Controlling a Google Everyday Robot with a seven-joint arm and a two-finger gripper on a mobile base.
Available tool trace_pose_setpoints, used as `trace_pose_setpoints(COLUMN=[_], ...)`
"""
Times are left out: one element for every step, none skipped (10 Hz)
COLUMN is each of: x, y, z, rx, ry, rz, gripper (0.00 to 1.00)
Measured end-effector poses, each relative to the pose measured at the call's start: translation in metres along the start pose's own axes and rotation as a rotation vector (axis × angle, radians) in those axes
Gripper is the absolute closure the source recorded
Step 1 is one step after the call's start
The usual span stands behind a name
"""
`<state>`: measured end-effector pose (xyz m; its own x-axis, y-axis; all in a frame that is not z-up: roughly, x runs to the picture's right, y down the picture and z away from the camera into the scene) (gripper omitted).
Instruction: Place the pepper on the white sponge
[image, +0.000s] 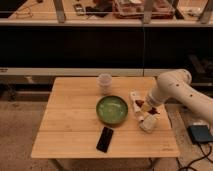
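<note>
Camera view: gripper (148, 109) low (above white sponge (148, 123))

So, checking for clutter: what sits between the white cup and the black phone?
In the camera view, the round green bowl lies between the white cup and flat black phone; the claw works to its right.

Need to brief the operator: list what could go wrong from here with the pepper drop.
1. The gripper, shut, hangs near the table's right edge; a pepper released off-centre could roll off the small white sponge.
2. The long white object lies beside the arm's path and could get nudged toward the green bowl.
</note>
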<state>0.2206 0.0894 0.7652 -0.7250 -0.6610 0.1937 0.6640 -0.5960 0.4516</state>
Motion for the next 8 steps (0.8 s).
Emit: trace_pose_setpoints(x=[0.001, 0.003, 0.003, 0.001, -0.001, -0.008, -0.017, -0.027], y=[0.000, 0.000, 0.002, 0.004, 0.004, 0.002, 0.000, -0.003], z=[0.002, 0.004, 0.007, 0.013, 0.017, 0.022, 0.028, 0.033], rx=[-0.006, -0.019, -0.038, -0.064, -0.082, -0.103, -0.128, -0.149], ry=[-0.006, -0.012, -0.017, -0.021, -0.023, -0.028, -0.037, -0.045], rz=[0.050, 0.132, 0.225, 0.342, 0.420, 0.512, 0.597, 0.665], gripper=[1.00, 1.00, 1.00, 1.00, 1.00, 1.00, 1.00, 1.00])
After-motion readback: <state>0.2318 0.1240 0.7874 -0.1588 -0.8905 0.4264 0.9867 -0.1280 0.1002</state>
